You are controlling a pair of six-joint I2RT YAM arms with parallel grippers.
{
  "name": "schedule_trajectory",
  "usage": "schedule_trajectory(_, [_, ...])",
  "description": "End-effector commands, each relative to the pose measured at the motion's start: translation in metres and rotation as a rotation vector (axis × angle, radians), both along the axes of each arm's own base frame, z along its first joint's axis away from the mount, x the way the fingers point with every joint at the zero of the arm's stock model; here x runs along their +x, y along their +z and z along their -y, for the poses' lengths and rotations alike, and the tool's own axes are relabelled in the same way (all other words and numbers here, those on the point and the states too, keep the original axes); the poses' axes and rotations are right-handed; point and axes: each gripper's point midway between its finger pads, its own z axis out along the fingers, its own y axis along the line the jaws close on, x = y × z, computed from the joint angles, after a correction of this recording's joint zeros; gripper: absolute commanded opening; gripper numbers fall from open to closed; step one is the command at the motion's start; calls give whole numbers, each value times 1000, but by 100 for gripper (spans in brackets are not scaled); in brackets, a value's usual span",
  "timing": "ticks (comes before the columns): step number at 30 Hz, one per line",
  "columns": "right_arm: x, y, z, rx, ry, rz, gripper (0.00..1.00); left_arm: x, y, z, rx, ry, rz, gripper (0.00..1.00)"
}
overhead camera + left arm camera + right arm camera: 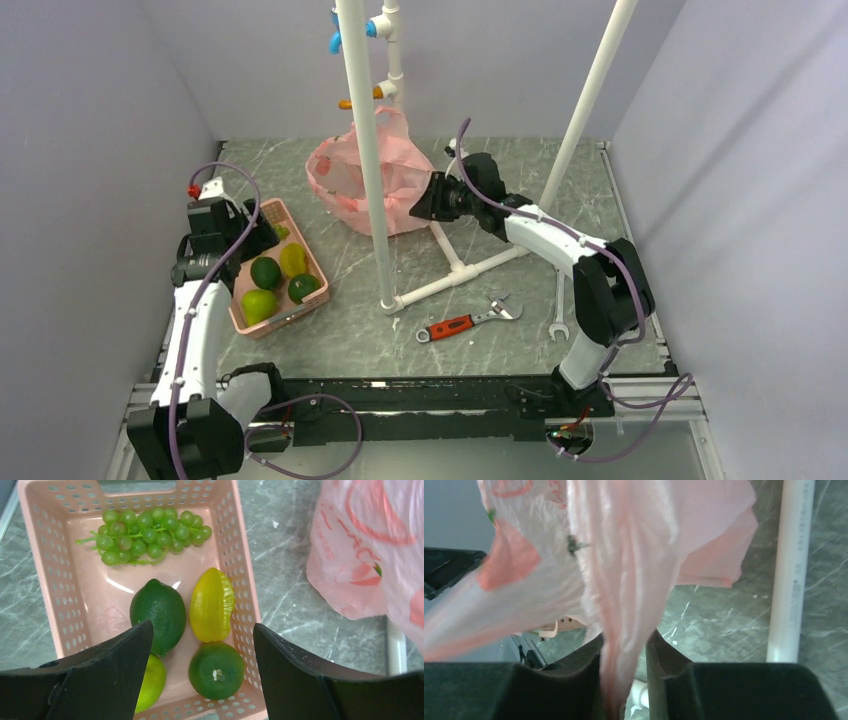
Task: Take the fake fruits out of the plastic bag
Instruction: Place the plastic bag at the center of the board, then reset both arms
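Note:
The pink plastic bag stands crumpled at the back middle of the table, behind a white pipe. My right gripper is opening on a bunched fold of the bag, which runs down between its fingers. No fruit shape shows through the bag. The fake fruits lie in a pink slotted basket on the left: green grapes, a dark green lime, a yellow starfruit, a green orange and a light green fruit. My left gripper is open and empty above the basket.
A white pipe frame stands upright mid-table, with its base bars on the surface and a second slanted pipe to the right. A red-handled adjustable wrench and a steel spanner lie near the front right.

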Motion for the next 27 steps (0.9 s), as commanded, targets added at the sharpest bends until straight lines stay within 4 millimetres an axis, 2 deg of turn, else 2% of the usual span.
schedule_trajectory(1, [3, -5, 4, -18, 51, -68, 36, -4, 22, 18, -28, -72, 82, 79])
schedule_trajectory(4, [-2, 9, 5, 1, 64, -31, 57, -18, 36, 31, -63, -115, 122, 82])
schedule_trajectory(6, [-4, 17, 11, -9, 52, -5, 68, -27, 51, 39, -73, -148, 171, 89])
schedule_trajectory(10, [-12, 36, 24, -48, 36, 49, 81, -45, 82, 47, -67, -183, 233, 91])
schedule_trajectory(15, [-28, 71, 51, -92, -20, 135, 92, -63, 122, 52, -51, -200, 298, 92])
schedule_trajectory(19, [-51, 106, 77, -108, -78, 213, 95, -77, 158, 56, -50, -207, 381, 94])
schedule_trajectory(24, [-74, 141, 124, -185, -218, 315, 100, -99, 199, 60, -47, -199, 482, 96])
schedule_trajectory(27, [-86, 166, 162, -229, -362, 376, 100, -113, 226, 61, -37, -187, 568, 97])
